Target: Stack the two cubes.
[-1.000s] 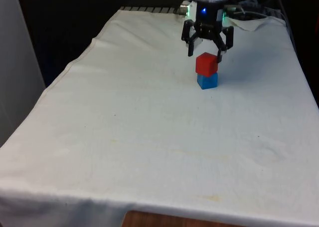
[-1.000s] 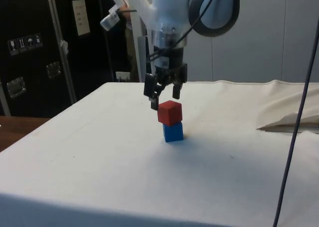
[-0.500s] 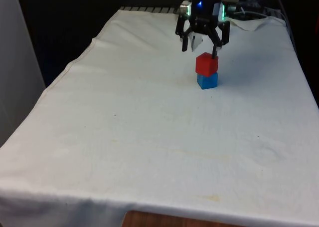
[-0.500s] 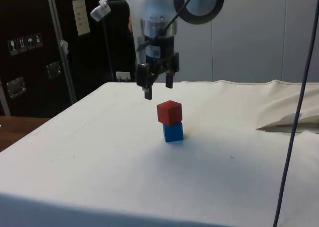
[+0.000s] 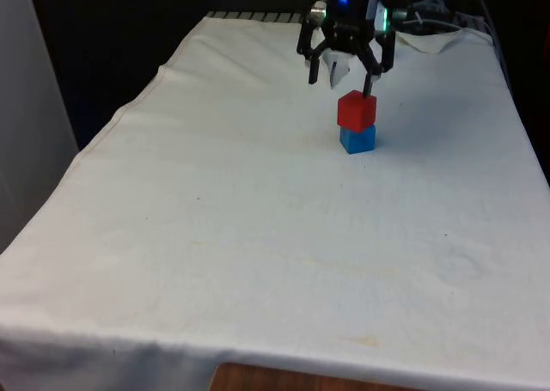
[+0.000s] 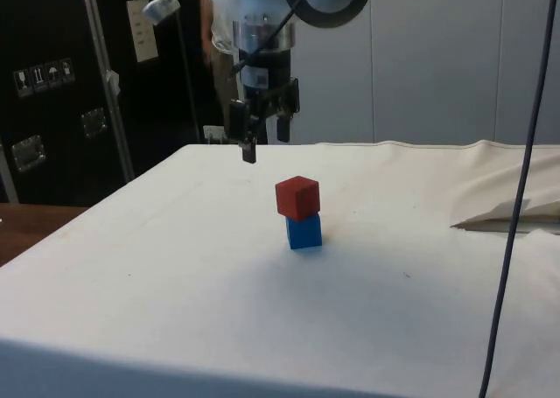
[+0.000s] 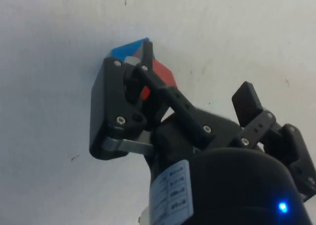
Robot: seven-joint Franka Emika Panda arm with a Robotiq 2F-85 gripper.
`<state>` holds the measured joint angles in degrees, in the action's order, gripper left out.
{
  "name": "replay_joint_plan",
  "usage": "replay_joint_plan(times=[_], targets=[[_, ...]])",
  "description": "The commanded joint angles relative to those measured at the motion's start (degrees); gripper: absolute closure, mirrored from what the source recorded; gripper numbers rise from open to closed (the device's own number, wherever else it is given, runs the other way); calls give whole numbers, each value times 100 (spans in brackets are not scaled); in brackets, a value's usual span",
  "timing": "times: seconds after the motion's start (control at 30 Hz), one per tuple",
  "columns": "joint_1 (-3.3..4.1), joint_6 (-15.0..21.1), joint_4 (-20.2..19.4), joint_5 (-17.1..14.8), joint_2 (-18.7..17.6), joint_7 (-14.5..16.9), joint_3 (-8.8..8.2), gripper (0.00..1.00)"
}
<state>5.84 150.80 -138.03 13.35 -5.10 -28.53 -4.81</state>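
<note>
The red cube [image 5: 357, 111] rests on top of the blue cube [image 5: 357, 138], a little turned against it, on the white cloth at the far part of the table. From the side, the red cube [image 6: 297, 197] stands on the blue cube [image 6: 304, 231] with nothing touching it. My gripper [image 5: 341, 81] hangs open and empty above and in front of the stack, toward the front view's left. In the side view the gripper [image 6: 260, 146] is well clear of the cubes. In the wrist view one finger partly covers the red cube [image 7: 162, 75] and the blue cube [image 7: 127, 51].
The white cloth [image 5: 258, 219] covers the whole table. Rumpled cloth and cables [image 5: 438, 30] lie at the far right corner. A dark cable [image 6: 516, 197] hangs down at the right of the side view.
The gripper, open the whole time, has risen off the red cube and moved toward the near end and the front view's left. The stack has stayed put.
</note>
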Motion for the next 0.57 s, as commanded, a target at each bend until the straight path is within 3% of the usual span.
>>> replay_joint_plan(times=[0.0,0.1,0.23,0.27,0.5,0.53], targets=[[0,0,6,0,0,46,0,0],[0,-63,34,-86,34,304,23,0],[0,-23,57,0,29,344,0,0],[6,-80,63,-74,57,498,23,0],[6,-86,97,-69,86,773,23,0],[0,-34,92,0,69,676,0,0]])
